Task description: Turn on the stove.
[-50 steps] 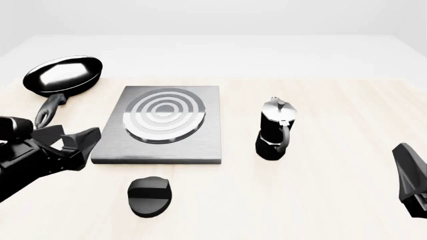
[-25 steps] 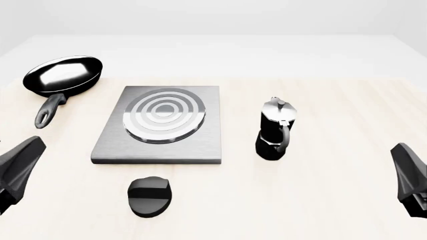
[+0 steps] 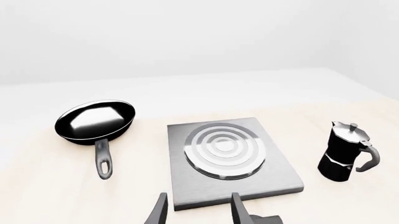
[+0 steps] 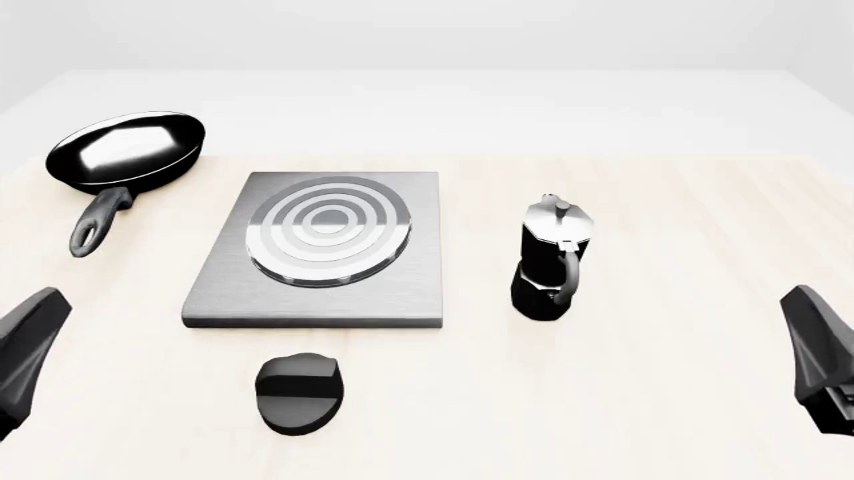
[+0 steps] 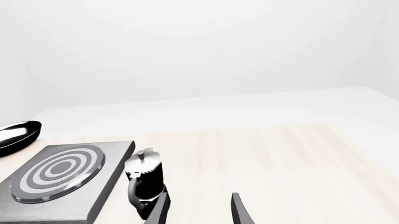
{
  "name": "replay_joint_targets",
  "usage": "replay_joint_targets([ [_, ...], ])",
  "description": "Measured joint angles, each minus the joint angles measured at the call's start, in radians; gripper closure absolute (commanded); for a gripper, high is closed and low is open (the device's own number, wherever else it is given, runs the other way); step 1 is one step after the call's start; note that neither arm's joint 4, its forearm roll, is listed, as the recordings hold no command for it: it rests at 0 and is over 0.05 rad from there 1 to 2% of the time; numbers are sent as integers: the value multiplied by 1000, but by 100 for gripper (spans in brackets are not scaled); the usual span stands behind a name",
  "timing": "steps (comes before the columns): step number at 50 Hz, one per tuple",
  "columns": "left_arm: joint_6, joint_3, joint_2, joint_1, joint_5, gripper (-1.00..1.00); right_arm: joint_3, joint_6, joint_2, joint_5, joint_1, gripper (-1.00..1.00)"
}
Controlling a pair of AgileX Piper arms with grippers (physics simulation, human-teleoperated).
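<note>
The stove point(image 4: 320, 250) is a flat grey square slab with a ringed round burner, left of the table's centre. Its black knob point(image 4: 300, 392) with a raised ridge lies on the table just in front of the stove. My left gripper point(image 3: 198, 212) is open and empty, fingers apart, back from the stove's point(image 3: 227, 161) front edge. In the front view only a dark part of the left arm point(image 4: 24, 355) shows at the left edge, well left of the knob. My right gripper point(image 5: 198, 212) is open and empty, far right of the stove point(image 5: 62, 179).
A black frying pan point(image 4: 127, 150) sits at the back left, handle pointing toward me. A black and silver moka pot point(image 4: 551, 262) stands right of the stove. The right arm point(image 4: 821, 360) shows at the front view's right edge.
The left arm has drawn back from beside the stove's front left corner to the lower left edge of the front view. The right arm has not moved.
</note>
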Motion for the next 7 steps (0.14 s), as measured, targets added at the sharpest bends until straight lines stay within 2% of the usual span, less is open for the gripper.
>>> replay_joint_targets([
  [7, 16, 20, -5, 26, 8, -100, 0, 0, -6, 4, 1, -100],
])
